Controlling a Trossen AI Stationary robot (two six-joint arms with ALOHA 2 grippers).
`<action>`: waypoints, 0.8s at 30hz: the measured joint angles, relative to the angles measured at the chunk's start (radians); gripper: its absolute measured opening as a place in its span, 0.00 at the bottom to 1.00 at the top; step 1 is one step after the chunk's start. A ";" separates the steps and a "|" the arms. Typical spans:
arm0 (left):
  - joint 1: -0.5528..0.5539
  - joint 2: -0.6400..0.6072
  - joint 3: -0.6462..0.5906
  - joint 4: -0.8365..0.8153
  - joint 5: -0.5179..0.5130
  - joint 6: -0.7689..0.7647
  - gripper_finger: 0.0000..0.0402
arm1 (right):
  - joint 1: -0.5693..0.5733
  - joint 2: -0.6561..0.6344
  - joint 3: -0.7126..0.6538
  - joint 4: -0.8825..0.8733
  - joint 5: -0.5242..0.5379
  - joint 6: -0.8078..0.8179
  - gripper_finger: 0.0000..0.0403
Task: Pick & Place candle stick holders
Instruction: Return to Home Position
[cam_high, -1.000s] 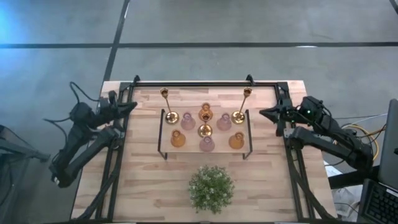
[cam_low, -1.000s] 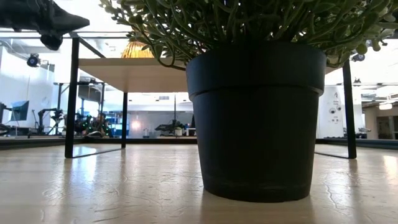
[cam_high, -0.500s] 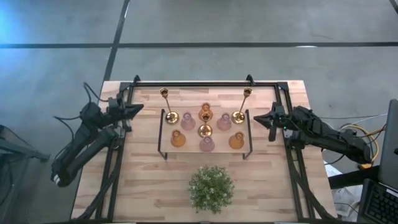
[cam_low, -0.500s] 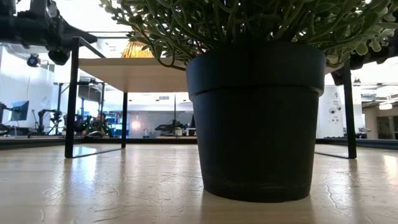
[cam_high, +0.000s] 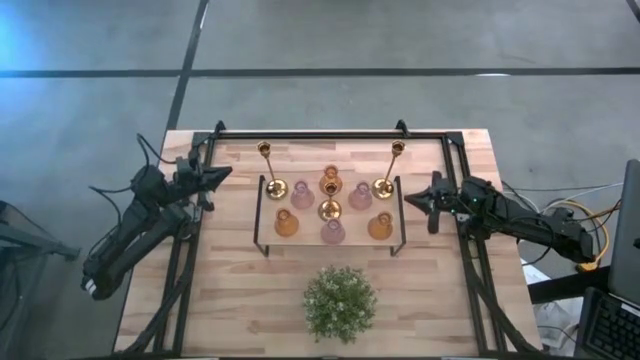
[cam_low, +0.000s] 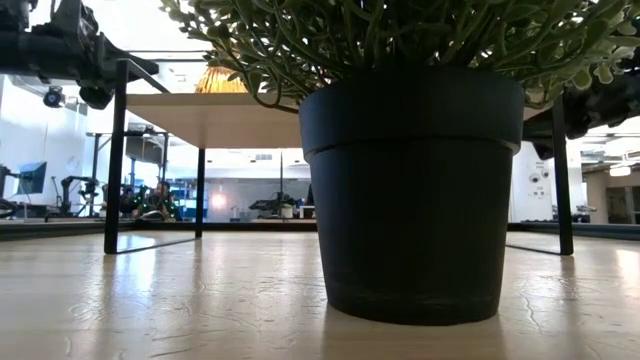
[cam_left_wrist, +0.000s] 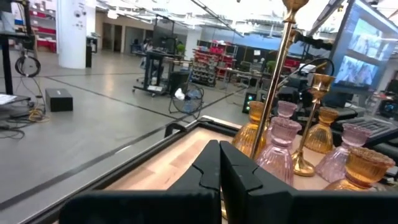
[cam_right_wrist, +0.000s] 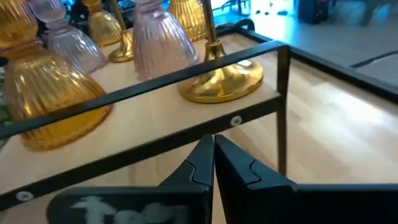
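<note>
No readable text anywhere; pale lettering (cam_right_wrist: 102, 208) on the right gripper (cam_right_wrist: 213, 142) is too blurred to read.

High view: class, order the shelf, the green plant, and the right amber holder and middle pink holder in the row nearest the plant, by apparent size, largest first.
1. shelf
2. green plant
3. right amber holder and middle pink holder: these look about alike, so neither ranks above the other.

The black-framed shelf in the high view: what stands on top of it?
Nine candle stick holders stand on the shelf: three brass sticks, three pink glass ones, three amber glass ones. From above, the shelf covers the table beneath it.
</note>
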 joint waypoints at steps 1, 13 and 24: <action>0.000 0.000 0.000 0.000 -0.001 0.003 0.00 | 0.000 -0.002 0.000 -0.001 0.012 -0.016 0.02; 0.000 0.000 0.000 -0.010 -0.007 -0.015 0.03 | 0.000 0.011 -0.004 -0.014 0.050 0.053 0.02; 0.000 0.002 0.000 -0.029 -0.007 -0.056 0.03 | 0.000 0.013 -0.004 -0.014 0.050 0.050 0.02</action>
